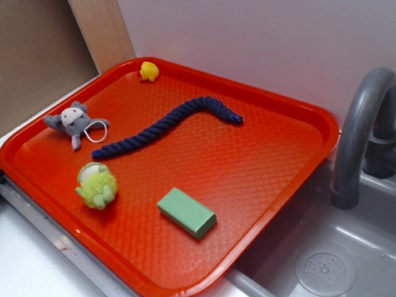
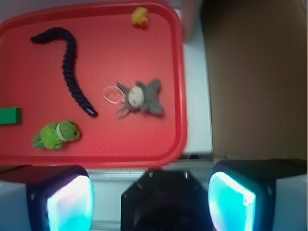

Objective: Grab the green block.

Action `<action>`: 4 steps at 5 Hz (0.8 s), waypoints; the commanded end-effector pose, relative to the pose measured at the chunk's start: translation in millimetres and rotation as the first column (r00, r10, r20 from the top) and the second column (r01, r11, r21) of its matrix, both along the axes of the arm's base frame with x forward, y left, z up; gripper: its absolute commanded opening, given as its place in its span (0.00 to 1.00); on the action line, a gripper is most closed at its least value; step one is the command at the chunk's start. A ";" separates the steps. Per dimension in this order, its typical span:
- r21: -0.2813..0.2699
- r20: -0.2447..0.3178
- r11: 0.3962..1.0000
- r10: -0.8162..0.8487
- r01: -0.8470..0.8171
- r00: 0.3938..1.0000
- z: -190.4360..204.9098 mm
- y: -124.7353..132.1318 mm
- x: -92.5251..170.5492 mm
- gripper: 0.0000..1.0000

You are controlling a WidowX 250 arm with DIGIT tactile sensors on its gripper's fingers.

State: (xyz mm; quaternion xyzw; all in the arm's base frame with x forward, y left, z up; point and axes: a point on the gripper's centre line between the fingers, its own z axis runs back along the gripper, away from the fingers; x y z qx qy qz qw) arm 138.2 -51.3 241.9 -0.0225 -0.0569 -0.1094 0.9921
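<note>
Approach step, by my judgement: the claw hangs wide open and empty; the green block sits lower centre on the red tray. Next: move over it, then descend.

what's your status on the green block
End effector open, empty, off the tray's edge. Green block flat on tray, untouched. Green plush beside it but apart, nothing blocking.
</note>
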 end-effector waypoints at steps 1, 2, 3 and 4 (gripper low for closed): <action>0.062 0.102 0.865 -0.501 0.497 0.859 15.7 -87.7 11.7 1.00; 0.079 0.163 0.717 -0.695 0.692 0.701 2.5 -134.8 12.9 1.00; 0.104 0.114 0.518 -0.854 0.849 0.507 -18.0 -169.0 5.2 1.00; 0.101 0.050 0.285 -0.958 0.953 0.281 -40.0 -192.9 -8.3 1.00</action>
